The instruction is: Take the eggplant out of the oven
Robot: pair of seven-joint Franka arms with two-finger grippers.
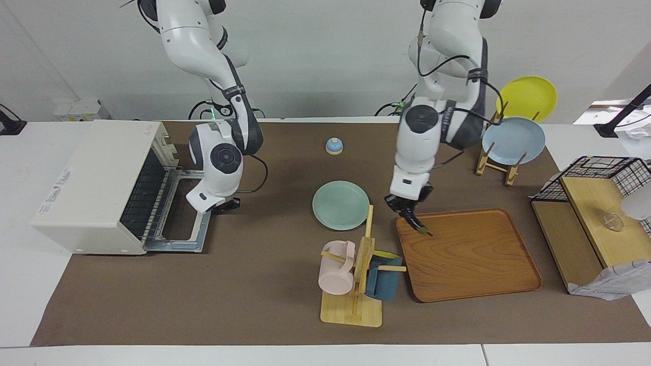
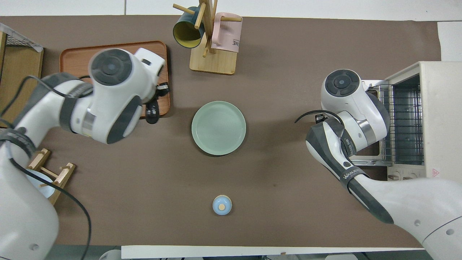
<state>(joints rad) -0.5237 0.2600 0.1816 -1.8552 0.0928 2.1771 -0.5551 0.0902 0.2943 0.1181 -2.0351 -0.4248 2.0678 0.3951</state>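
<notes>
We see the oven (image 1: 96, 185) with its door (image 1: 185, 223) folded flat, but the right claw (image 1: 224, 206) hangs right over that door, blocking the mouth. Between oven and green plate (image 1: 341, 205) the tabletop (image 1: 254, 284) lies bare. The mug rack (image 1: 356, 274) crowds the tray (image 1: 473, 259) edge, where the left claw (image 1: 413, 216) hangs.

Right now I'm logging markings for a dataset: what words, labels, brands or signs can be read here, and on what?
"OME": on the pink mug on the wooden rack; any earlier letters are hidden.
"WAN...": white letters on the right arm's black sleeve; the rest is too blurred to read.
Red warning triangle: on the oven, no readable words.
Stickers on the oven's top: too small to read.
</notes>
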